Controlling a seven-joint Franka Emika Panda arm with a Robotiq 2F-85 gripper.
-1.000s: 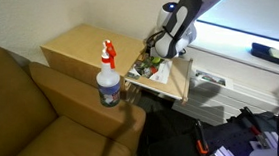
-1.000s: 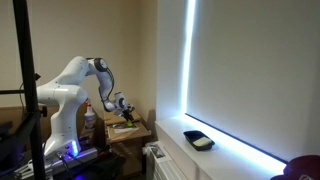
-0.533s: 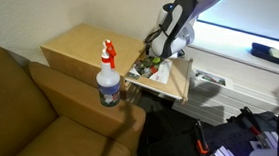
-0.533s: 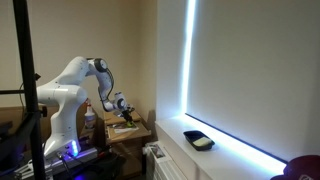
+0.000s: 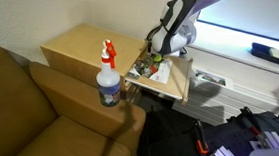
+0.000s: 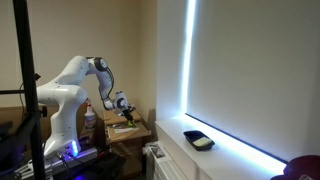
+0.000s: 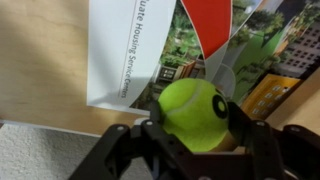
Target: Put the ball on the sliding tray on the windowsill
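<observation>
My tool (image 7: 196, 135) was pinching the ball (image 7: 190, 108), a jaw pressed to either side, directly over the leaflets (image 7: 130, 50) on the table (image 5: 77, 45). I could not tell whether the ball touched them. The sliding tray (image 5: 271, 53) sat well apart from my tool, out past the table's edge on the windowsill (image 5: 226, 57). I judged the coming carry to be a lift and then a long reach across.

The claw (image 5: 153, 57) with the ball (image 7: 193, 113) is still down at the side table (image 5: 77, 45).
</observation>
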